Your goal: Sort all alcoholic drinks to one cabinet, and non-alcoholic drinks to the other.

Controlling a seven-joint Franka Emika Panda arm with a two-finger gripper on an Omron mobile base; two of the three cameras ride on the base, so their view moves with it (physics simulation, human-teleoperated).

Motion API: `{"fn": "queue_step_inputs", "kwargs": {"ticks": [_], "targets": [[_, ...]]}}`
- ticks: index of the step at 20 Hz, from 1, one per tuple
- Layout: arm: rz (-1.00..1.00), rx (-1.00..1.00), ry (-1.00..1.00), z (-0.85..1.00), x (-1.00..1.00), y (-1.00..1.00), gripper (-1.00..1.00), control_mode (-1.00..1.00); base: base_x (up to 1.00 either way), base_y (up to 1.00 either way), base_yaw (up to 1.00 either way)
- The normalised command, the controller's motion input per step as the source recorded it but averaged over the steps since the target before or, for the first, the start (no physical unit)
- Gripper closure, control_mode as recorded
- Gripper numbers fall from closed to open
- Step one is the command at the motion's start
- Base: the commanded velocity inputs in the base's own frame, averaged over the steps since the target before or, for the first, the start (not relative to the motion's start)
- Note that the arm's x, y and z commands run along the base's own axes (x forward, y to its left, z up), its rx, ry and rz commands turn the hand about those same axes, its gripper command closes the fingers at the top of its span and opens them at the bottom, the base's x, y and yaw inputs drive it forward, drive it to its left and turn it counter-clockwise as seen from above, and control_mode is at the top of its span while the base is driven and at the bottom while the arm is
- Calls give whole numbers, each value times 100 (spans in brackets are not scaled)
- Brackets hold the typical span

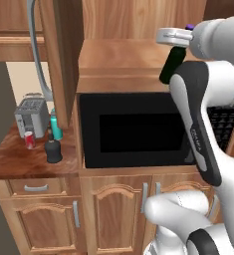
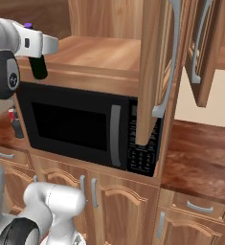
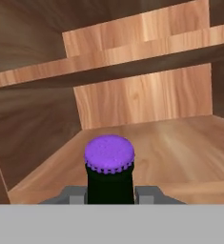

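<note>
We have our gripper pinched on the slim dark-green bottle, its ridged purple cap just ahead of the fingers, at the mouth of the open cabinet; the smooth wood-grain cabinet shelf lies beyond and below it. We judge the sorting barely begun: far below and to the gripper's left, the red soda can, the teal bottle and the squat black round-bodied bottle wait on the glossy counter.
</note>
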Motion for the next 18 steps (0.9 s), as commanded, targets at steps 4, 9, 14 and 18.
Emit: {"fn": "queue_step_inputs", "kwargs": {"ticks": [4, 9, 14, 18], "targets": [[11, 0, 0, 0, 61, 4, 100, -100, 0, 0, 0], [10, -1, 0, 0, 71, 23, 100, -100, 0, 0, 0], [8, -2, 0, 4, 58, 31, 100, -100, 0, 0, 0], [7, -4, 0, 8, 61, 20, 100, -100, 0, 0, 0]]}}
